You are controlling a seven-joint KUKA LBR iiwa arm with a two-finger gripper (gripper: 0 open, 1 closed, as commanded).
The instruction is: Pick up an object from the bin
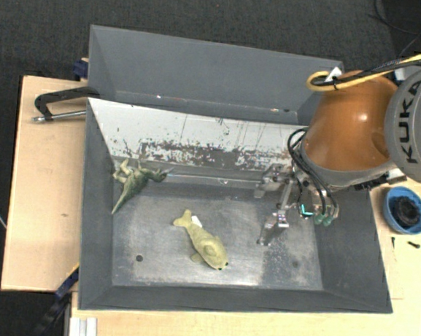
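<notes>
My gripper [263, 216] hangs low over the bin's right part, above bare floor. Its two metal fingers stand apart, open, with nothing between them. A pale yellow-green toy fish [204, 245] lies on the floor near the middle of the bin, to the left of the gripper and apart from it. A green toy dinosaur [133, 180] lies at the back left, against the left wall, far from the gripper.
The arm with its orange cover reaches in over the bin's right rim. The sloping back wall rises just behind the gripper and the right wall stands close beside it.
</notes>
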